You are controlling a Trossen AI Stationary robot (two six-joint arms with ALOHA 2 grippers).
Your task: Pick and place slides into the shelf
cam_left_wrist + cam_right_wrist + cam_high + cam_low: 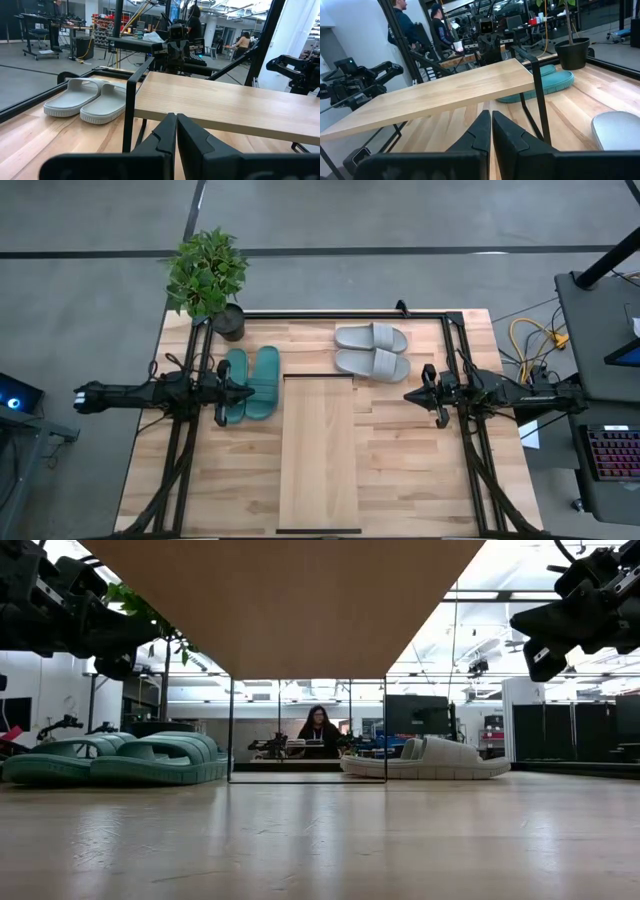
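Butcher-block table (400, 480), shelf (318, 450) at centre; no legible writing. Teal slides (250, 383) left, grey slides (372, 350) upper centre. Left gripper (248, 392) and right gripper (409, 395) pressed shut, empty.

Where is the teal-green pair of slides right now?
In the high view, the teal-green slides lie on the tabletop left of the shelf, below the potted plant, beside the left gripper.

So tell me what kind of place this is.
Probably a robotics lab or workshop: a butcher-block table with two mounted arms, workbenches and equipment racks behind it, and a person at a desk.
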